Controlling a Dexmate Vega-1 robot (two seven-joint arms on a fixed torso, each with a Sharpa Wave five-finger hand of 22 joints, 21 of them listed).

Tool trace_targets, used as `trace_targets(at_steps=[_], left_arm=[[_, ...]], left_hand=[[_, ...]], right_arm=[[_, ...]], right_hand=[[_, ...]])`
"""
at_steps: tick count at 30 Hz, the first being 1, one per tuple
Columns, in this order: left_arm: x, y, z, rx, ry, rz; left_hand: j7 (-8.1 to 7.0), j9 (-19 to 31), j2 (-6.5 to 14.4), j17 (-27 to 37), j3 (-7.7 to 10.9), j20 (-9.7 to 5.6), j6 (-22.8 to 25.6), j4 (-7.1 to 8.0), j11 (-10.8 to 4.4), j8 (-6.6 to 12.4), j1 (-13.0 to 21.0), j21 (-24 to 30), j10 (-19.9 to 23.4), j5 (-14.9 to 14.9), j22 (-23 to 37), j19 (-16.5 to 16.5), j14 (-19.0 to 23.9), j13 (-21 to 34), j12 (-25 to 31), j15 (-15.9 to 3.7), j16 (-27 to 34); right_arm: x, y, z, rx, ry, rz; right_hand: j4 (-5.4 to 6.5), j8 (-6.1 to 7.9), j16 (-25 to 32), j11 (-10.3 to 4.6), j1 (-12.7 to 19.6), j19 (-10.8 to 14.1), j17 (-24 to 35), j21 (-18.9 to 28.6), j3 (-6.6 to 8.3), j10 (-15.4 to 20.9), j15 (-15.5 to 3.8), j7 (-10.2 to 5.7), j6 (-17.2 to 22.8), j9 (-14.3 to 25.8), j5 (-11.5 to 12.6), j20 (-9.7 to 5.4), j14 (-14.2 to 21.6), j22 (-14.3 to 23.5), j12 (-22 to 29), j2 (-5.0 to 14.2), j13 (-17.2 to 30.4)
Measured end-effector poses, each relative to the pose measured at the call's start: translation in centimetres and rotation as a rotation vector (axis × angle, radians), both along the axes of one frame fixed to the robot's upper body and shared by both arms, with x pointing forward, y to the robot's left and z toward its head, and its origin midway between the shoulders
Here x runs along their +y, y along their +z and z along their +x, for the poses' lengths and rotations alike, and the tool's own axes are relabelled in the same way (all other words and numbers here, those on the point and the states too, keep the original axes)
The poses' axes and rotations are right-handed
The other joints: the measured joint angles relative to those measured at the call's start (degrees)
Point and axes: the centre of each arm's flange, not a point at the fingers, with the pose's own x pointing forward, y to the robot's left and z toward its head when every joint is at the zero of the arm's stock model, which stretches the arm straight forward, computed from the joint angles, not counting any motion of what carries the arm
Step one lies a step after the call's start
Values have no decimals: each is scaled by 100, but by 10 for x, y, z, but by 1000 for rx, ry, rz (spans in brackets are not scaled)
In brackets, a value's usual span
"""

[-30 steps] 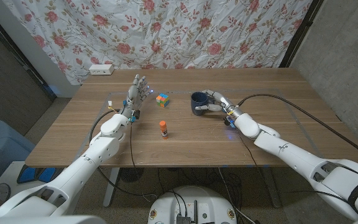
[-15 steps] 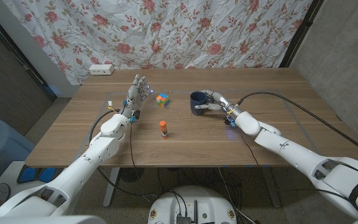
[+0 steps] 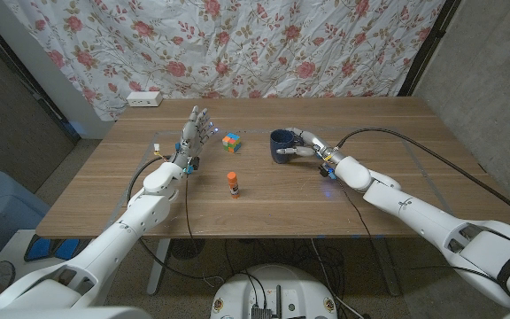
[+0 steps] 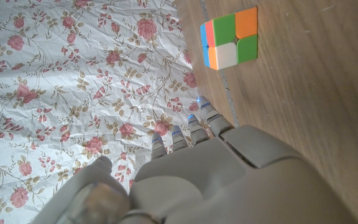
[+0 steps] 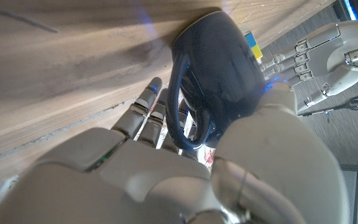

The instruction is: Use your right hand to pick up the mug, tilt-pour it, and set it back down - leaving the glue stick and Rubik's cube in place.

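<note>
Wooden table, items as found. Mug, dark blue: on the table's far right half, upright, handle turned toward the right hand. In the right wrist view the fingers pass through the mug's handle and the thumb lies against its body, but the hand is opening. Whether the base touches the wood, I cannot tell. Cube, multicoloured: left of the mug, well apart from it; also seen at. Glue stick, orange cap, white body: upright, nearer the robot than the cube. Left hand: just left of the cube, not touching it, fingers straight and apart, holding nothing; its back appears at. Floral cloth: hangs behind the table. White power strip: far left corner.
</note>
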Motion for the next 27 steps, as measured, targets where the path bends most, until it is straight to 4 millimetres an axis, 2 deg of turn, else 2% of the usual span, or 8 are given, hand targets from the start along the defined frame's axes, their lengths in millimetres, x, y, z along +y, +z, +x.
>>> trace_targets(at_steps=[2, 7, 9, 15, 20, 26, 27], left_arm=[[0, 0, 0, 0, 0, 0], [0, 0, 0, 0, 0, 0], [0, 0, 0, 0, 0, 0], [0, 0, 0, 0, 0, 0], [0, 0, 0, 0, 0, 0], [0, 0, 0, 0, 0, 0], [0, 0, 0, 0, 0, 0]], left_hand=[[0, 0, 0, 0, 0, 0, 0, 0, 0, 0, 0, 0, 0, 0, 0, 0, 0, 0, 0, 0, 0], [0, 0, 0, 0, 0, 0, 0, 0, 0, 0, 0, 0, 0, 0, 0, 0, 0, 0, 0, 0, 0], [0, 0, 0, 0, 0, 0, 0, 0, 0, 0, 0, 0, 0, 0, 0, 0, 0, 0, 0, 0, 0], [0, 0, 0, 0, 0, 0, 0, 0, 0, 0, 0, 0, 0, 0, 0, 0, 0, 0, 0, 0, 0], [0, 0, 0, 0, 0, 0, 0, 0, 0, 0, 0, 0, 0, 0, 0, 0, 0, 0, 0, 0, 0], [0, 0, 0, 0, 0, 0, 0, 0, 0, 0, 0, 0, 0, 0, 0, 0, 0, 0, 0, 0, 0], [0, 0, 0, 0, 0, 0, 0, 0, 0, 0, 0, 0, 0, 0, 0, 0, 0, 0, 0, 0, 0]], right_arm=[[0, 0, 0, 1, 1, -3], [0, 1, 1, 11, 5, -15], [0, 1, 2, 14, 8, -20], [0, 2, 2, 24, 22, -35], [0, 2, 3, 35, 33, -46], [-2, 2, 4, 43, 39, -52], [-3, 1, 5, 44, 36, -52]], right_hand=[[-24, -62, -22, -26, 0, -39, -21, -6, -24, -65, 16, -1, -83, 0, 22, 0, -102, 0, 0, 0, -13], [-16, -216, -40, 21, -1, -210, -52, -6, -79, -313, 141, -1, -249, -1, 63, 33, -328, -1, 0, -1, -40], [12, -292, -44, 42, -55, -297, -71, -6, -114, -455, 201, 24, -327, -1, 84, 56, -432, -1, 0, -55, -63], [32, -515, -64, 102, -53, -453, -122, -6, -189, -802, 330, 98, -593, -1, 106, 123, -740, -5, 0, -53, -119], [66, -731, -64, 187, -121, -706, -181, -46, -285, -1084, 491, 168, -861, -1, 109, 176, -1023, -16, 0, -121, -191], [92, -839, -64, 224, -122, -893, -211, -67, -329, -1214, 533, 205, -942, -1, 128, 157, -1227, -16, 0, -121, -226], [94, -862, -83, 225, -164, -933, -224, -67, -331, -1250, 542, 226, -964, -1, 128, 195, -1263, -24, 0, -129, -245]])
